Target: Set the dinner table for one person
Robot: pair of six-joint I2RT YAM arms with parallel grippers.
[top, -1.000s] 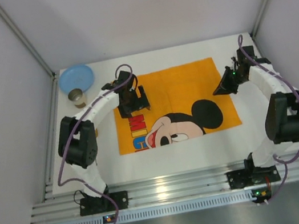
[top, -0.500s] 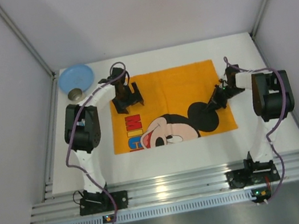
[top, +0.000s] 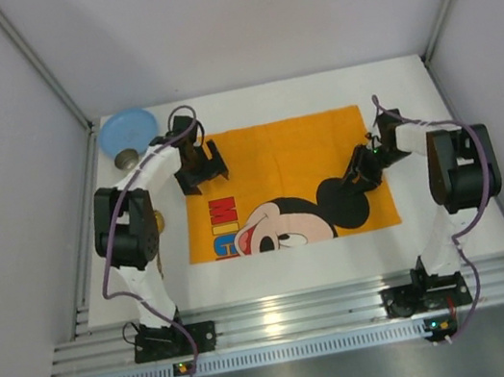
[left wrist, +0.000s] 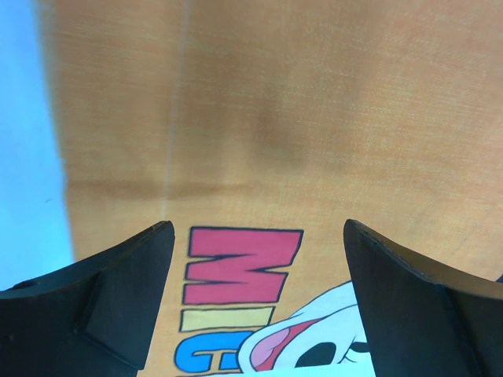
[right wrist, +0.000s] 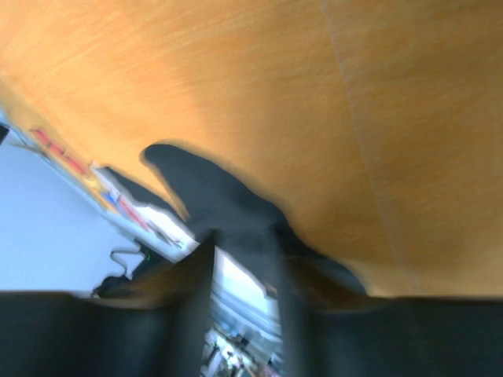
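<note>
The white dinner table [top: 286, 270] carries an orange Mickey Mouse cloth [top: 286, 158] spread flat across its middle. My left gripper [top: 198, 169] is over the cloth's far left corner. In the left wrist view it [left wrist: 255, 236] is wide open and empty, with the cloth [left wrist: 314, 118] and its coloured letters below and bare table [left wrist: 23, 157] at the left. My right gripper [top: 361, 169] is low over the cloth's right side by the black ear. The right wrist view is blurred: the gripper [right wrist: 240, 243] has a narrow gap between its fingers, with nothing in it, close to the cloth [right wrist: 314, 94].
A blue plate [top: 128, 130] lies at the far left corner with a metal cup [top: 127, 158] just in front of it. A small brownish thing [top: 158, 222] shows beside the left arm. Grey walls close in both sides. The ribbed aluminium rail [top: 275, 321] runs along the near edge.
The cloth has slid left by a little. My left gripper moved left toward the cloth's far corner. My right gripper came down and left onto the cloth's right side.
</note>
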